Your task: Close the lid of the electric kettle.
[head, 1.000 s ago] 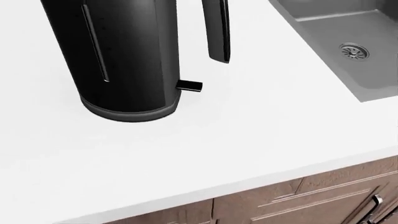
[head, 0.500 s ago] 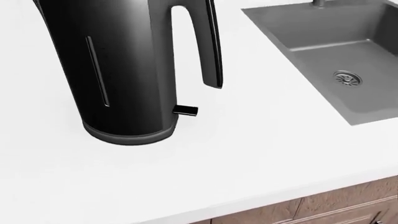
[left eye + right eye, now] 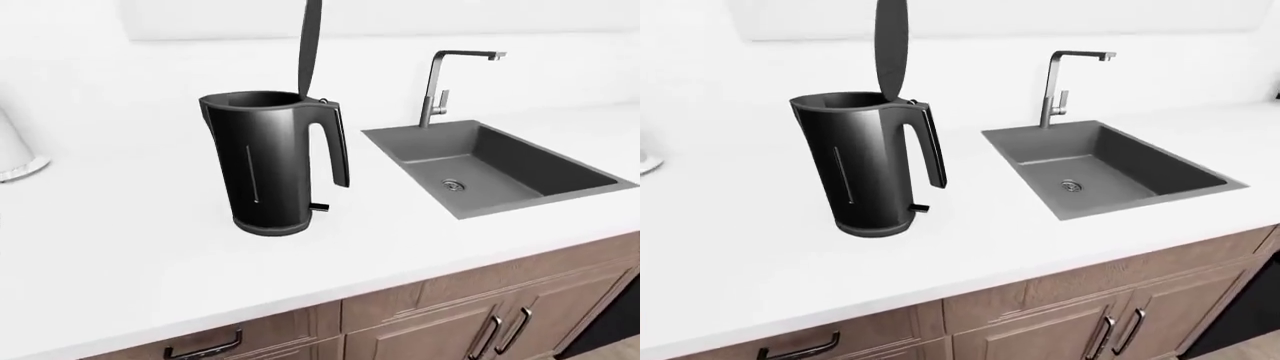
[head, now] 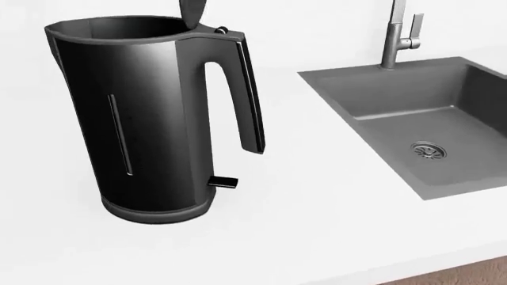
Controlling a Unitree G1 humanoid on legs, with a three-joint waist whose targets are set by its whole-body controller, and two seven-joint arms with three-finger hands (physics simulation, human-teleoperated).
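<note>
- Where the white counter runs left of the sink, the electric kettle stands upright, well apart from the basin and set in from the counter's near edge.
- Its lid stands raised, near vertical, hinged at the top of the handle; the mouth is open and its rim is clear in the head view.
- Body: tall, slightly tapered cylinder, glossy black with soft grey reflections; a thin vertical strip runs down its side.
- Handle: flat loop on the view's right side of the body, joined at the top only, lower end hanging free.
- A small black switch tab juts out just above the grey base ring.
- No brand, label or writing can be read on the kettle or elsewhere.
- Counter: plain matte white, smooth, with a white wall above it.
- Sink: dark grey rectangular basin sunk into the counter, round metal drain in its floor.
- Faucet: brushed metal, straight post with a square-bent spout, standing at the basin's far edge.
- Below the counter: brown wood-grain cabinet fronts with dark bar handles.
- At the left-eye view's left edge, part of a white rounded object rests on the counter; what it is cannot be told.
- Neither robot hand shows in any view, so their state cannot be told.
</note>
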